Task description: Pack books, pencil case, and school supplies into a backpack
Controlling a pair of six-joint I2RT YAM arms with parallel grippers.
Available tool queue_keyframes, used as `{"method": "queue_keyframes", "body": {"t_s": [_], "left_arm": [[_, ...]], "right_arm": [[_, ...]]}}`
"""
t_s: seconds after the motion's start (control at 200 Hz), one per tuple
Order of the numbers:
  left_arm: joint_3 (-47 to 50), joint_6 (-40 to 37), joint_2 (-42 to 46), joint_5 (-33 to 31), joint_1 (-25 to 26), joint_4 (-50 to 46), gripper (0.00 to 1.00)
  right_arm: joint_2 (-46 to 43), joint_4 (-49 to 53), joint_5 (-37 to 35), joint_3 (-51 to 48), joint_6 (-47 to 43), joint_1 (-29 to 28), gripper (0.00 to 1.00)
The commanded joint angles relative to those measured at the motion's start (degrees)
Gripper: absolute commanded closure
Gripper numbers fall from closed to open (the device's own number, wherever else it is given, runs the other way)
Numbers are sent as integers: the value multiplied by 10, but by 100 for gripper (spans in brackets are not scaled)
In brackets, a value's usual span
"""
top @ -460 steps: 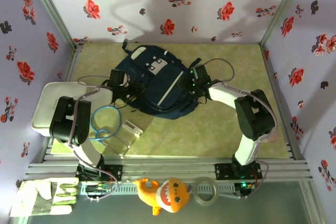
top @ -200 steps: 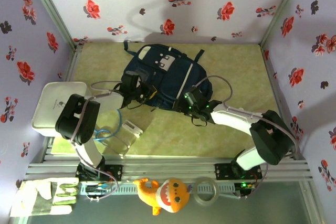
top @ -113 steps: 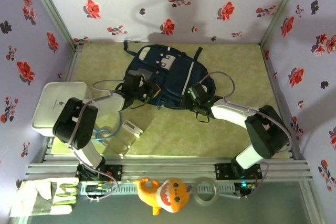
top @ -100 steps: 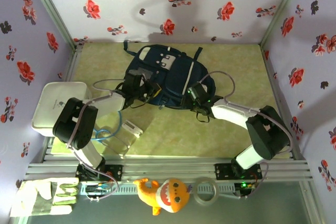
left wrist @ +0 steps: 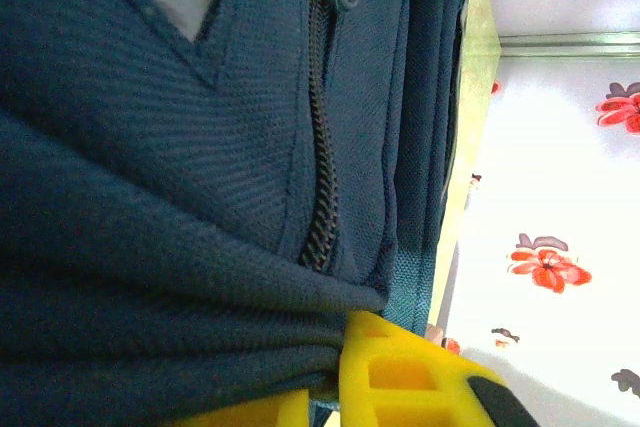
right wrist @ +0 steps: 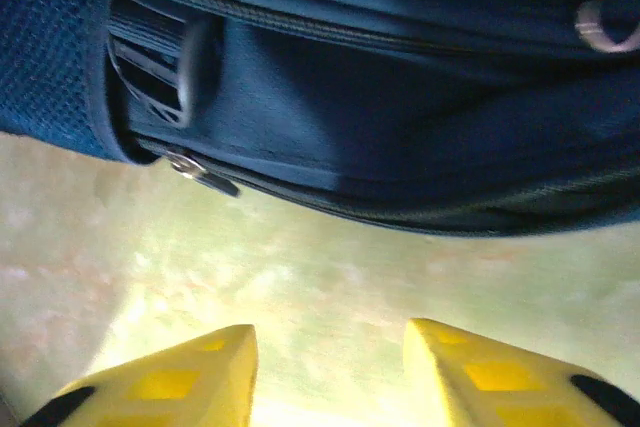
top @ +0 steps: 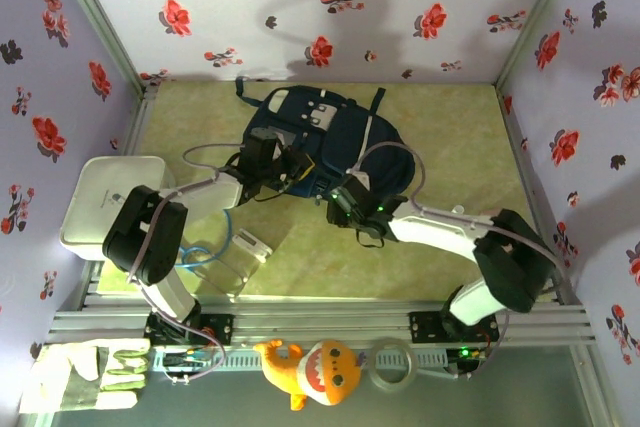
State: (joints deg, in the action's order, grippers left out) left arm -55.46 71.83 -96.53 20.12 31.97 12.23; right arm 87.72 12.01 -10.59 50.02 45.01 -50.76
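Backpack [top: 330, 137]: we are seeing it lying at the far middle of the table [top: 450, 147], front pocket facing up.
Axis: its long side is running roughly left to right, leaning toward the near right; the side with the white patches is pointing at the far edge.
Left gripper [top: 295, 169]: it is pressing into the pack's near-left side, and its yellow fingers [left wrist: 400, 377] are clamping a fold of the navy fabric just beside a zipper [left wrist: 318, 197].
Right gripper [right wrist: 328, 352]: it is hanging at the pack's near edge with its jaws standing apart over bare table, gripping nothing; a zipper pull [right wrist: 200, 172] and a black buckle [right wrist: 150, 47] are lying just ahead of it.
Around: a white tray [top: 95, 192] is sitting at the left edge, with a blue cable loop [top: 200, 247] and a small white piece [top: 250, 244] near the near-left corner.
Beyond the near edge: a glove [top: 80, 375], a toy shark [top: 312, 372] and a tape roll [top: 392, 362] are resting by the rail.
In the way: we are finding nothing between the grippers and the pack.
Writing: any marks on the patches are looking too small for us to read.
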Motion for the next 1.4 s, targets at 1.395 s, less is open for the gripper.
{"method": "queue_keyframes", "body": {"t_s": [1.395], "left_arm": [[-38, -34, -4, 26, 9, -4, 100]], "right_arm": [[163, -67, -117, 87, -11, 1, 85]]}}
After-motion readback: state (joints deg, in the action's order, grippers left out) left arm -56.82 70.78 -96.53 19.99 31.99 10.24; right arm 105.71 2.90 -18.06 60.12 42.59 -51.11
